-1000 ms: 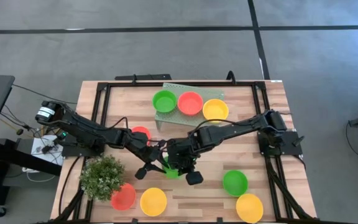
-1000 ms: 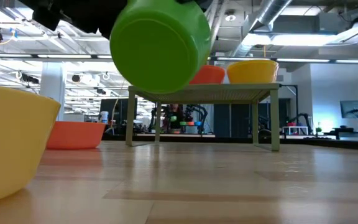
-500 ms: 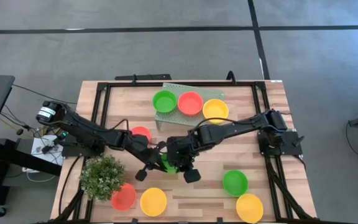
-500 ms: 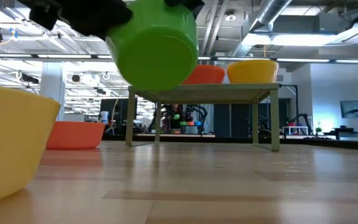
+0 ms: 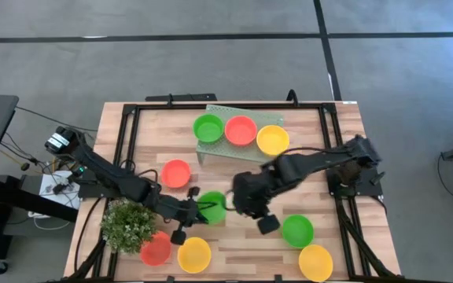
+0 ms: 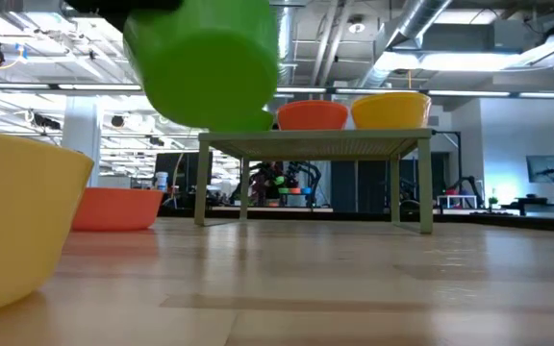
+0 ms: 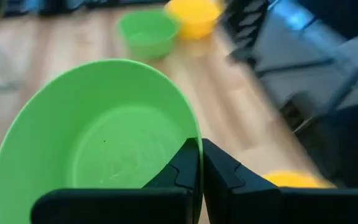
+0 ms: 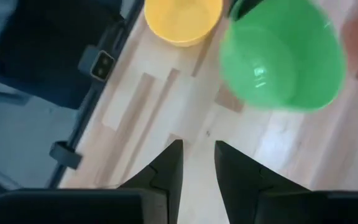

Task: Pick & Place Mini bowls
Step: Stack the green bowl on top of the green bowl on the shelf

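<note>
The left hand (image 7: 199, 163) is clamped on the rim of a green mini bowl (image 5: 211, 206), one finger inside the wall and one outside, and carries it clear of the counter (image 5: 305, 189); the low view shows the bowl's underside hanging in the air in front of the pale green rack (image 6: 315, 144). The right hand (image 8: 197, 163) hangs just beside it, over bare wood, its fingers parted by a narrow gap with nothing between them. The bowl looks like thin moulded plastic: light, stiff enough to hang from a single pinch on its wall without folding, and smooth, so I judge it could swivel or slip in the grip if swung fast. The rim is the sensible place to take it, as the body is too wide and round for the fingers to span. Three bowls sit on the rack: green (image 5: 208, 126), red (image 5: 241, 130), yellow (image 5: 272, 139). Loose on the counter lie a red bowl (image 5: 176, 173), another red (image 5: 156, 248) touching the small plant (image 5: 128, 224), a yellow (image 5: 193, 255) near the front edge, and a green (image 5: 297, 230) and yellow (image 5: 315, 262) toward the right front corner. All look alike, so the same rim pinch should serve for each; being so light, one could skid if nudged
</note>
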Controlling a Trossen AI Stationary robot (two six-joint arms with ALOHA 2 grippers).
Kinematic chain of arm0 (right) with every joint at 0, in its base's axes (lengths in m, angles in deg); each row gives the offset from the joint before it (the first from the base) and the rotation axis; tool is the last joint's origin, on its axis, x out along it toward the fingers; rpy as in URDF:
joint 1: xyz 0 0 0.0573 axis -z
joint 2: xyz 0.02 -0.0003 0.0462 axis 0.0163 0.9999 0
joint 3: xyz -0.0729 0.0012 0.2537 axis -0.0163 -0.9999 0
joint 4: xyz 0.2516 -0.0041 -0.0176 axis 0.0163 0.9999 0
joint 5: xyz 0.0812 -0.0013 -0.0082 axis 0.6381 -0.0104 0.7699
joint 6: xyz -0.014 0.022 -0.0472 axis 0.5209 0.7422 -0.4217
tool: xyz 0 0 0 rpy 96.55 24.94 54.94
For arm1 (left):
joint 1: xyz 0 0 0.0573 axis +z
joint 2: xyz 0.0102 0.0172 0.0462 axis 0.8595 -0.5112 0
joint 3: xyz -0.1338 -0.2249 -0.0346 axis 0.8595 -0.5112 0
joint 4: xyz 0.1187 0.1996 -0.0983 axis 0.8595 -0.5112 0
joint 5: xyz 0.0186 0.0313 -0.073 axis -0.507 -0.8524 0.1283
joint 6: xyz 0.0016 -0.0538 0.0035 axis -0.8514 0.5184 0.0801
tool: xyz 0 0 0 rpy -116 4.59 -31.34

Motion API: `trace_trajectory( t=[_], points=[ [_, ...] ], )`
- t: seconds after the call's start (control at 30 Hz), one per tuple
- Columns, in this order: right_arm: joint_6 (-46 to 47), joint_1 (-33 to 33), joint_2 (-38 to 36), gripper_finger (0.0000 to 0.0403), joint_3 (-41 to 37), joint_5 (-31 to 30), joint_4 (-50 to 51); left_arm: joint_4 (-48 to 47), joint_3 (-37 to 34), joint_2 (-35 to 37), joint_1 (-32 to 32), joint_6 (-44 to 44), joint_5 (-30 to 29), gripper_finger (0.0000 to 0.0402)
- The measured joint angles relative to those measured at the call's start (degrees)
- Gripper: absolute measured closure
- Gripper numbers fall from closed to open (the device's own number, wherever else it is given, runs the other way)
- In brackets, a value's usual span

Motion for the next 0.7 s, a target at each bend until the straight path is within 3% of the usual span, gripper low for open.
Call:
trace_trajectory(
  t=[0.17, 0.33, 0.5, 0.6, 0.7],
  points=[
    [0.1, -5.3, -8.2, 0.0316, -10.2, -7.5, -6.2, -19.1, 7.9, 3.1, 1.3, -0.2, -7.5, 0.0392],
    [4.2, -7.8, -19.2, 0.0316, -30.0, -9.3, -22.1, -26.5, 12.1, 7.3, 4.5, -3.3, -7.7, 0.0392],
    [7.2, -6.1, -27.9, 0.0316, -49.7, -9.6, -42.4, -31.6, 15.4, 11.6, 10.8, -8.2, -7.6, 0.0391],
    [9.3, -4.2, -30.2, 0.0316, -58.1, -9.6, -52.5, -35.9, 17.3, 12.6, 17.0, -11.6, -5.4, 0.0393],
    [13.7, -1.7, -30.8, 0.0316, -62.4, -9.3, -55.8, -38.4, 18.3, 12.3, 24.8, -16.8, 1.2, 0.0393]
  ],
)
